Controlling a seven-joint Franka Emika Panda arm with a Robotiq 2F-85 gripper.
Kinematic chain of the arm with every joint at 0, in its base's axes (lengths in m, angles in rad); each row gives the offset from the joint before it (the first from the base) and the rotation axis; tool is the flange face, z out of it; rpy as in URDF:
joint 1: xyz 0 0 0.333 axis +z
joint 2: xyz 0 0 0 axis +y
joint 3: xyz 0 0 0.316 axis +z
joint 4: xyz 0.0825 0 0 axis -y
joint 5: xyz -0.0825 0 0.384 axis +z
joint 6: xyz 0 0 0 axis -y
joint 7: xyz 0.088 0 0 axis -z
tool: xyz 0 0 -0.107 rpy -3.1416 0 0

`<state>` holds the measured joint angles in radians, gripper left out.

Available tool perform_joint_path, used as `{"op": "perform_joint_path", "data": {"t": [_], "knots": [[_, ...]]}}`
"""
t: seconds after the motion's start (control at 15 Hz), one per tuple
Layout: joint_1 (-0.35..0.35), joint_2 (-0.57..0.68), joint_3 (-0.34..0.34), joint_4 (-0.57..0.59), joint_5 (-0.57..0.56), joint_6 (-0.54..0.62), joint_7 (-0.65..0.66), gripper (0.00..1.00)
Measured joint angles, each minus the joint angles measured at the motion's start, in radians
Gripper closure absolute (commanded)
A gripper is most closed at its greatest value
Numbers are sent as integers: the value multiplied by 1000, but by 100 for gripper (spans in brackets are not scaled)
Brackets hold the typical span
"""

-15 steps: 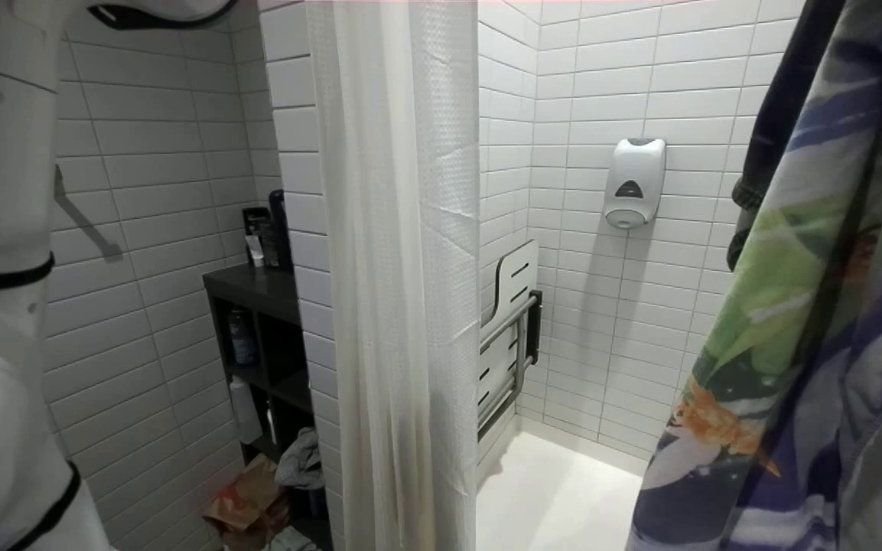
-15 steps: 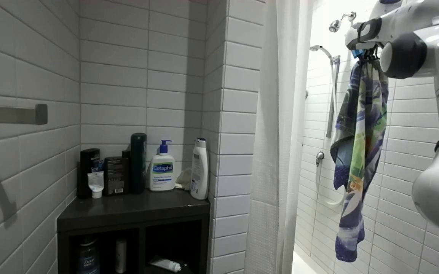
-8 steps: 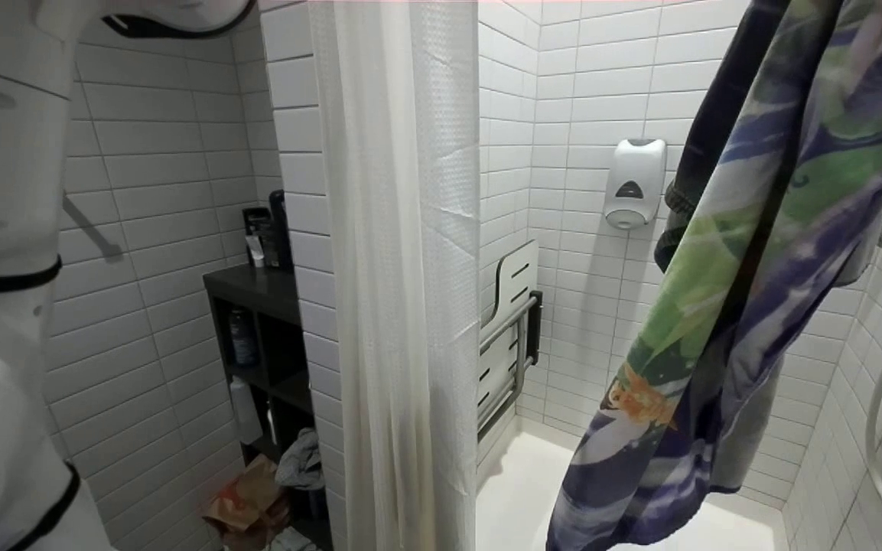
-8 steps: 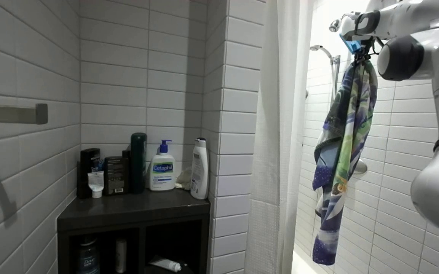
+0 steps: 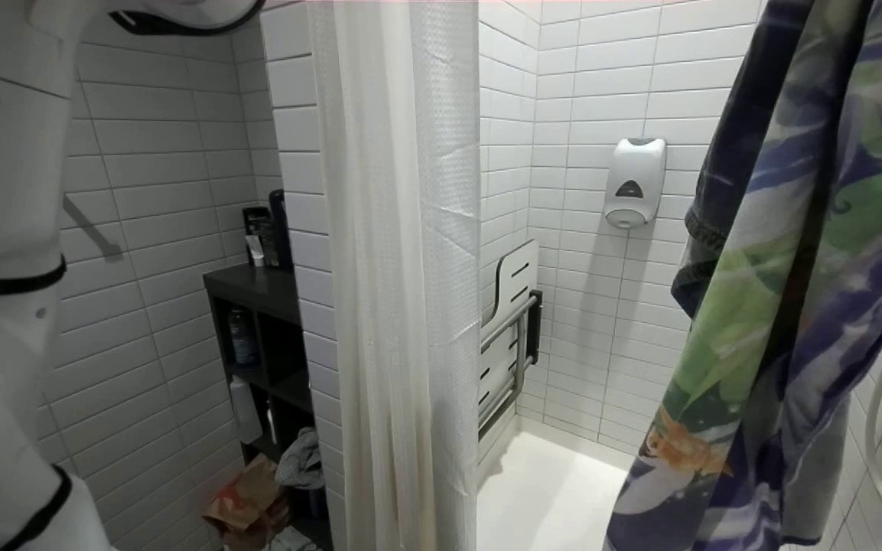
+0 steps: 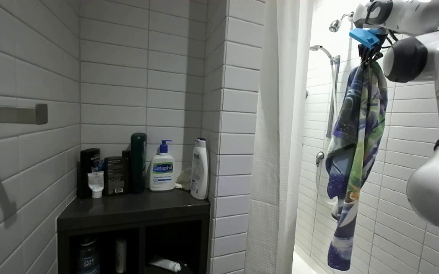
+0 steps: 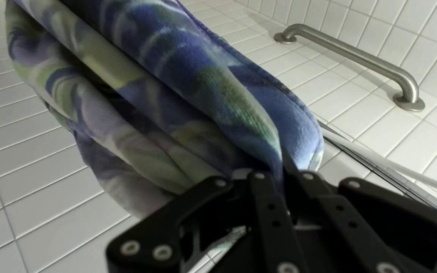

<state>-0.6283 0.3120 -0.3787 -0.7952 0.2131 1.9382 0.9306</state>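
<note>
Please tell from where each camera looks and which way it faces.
An exterior view, outside the robot: faces past the curtain to a folded seat; part of the arm shows at picture left.
An exterior view, outside the robot: faces a shelf unit; arm and claw show at picture right.
Wrist view, on the wrist: looks along the visible claw at the cloth it grips.
Both exterior views share curtain, shelf unit and cloth.

In both exterior views I can pass right of the white curtain (image 5: 406, 275), through the gap between it and the patterned cloth (image 5: 739, 344) hanging from my gripper (image 7: 284, 178). Partly hidden behind the curtain, the wall seat (image 5: 515, 282) stands in my way. Left of the curtain, a tiled pillar (image 6: 236, 144) blocks me, then the dark shelf (image 6: 139, 206) crowded with bottles (image 6: 162, 173).
</note>
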Motion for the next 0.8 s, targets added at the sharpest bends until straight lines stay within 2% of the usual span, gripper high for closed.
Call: {"op": "perform_joint_path", "data": {"t": [0.27,0.8], "knots": [[-41,14,17,34,7,-88,-89,97],[-39,32,26,34,8,-145,-182,97]]}}
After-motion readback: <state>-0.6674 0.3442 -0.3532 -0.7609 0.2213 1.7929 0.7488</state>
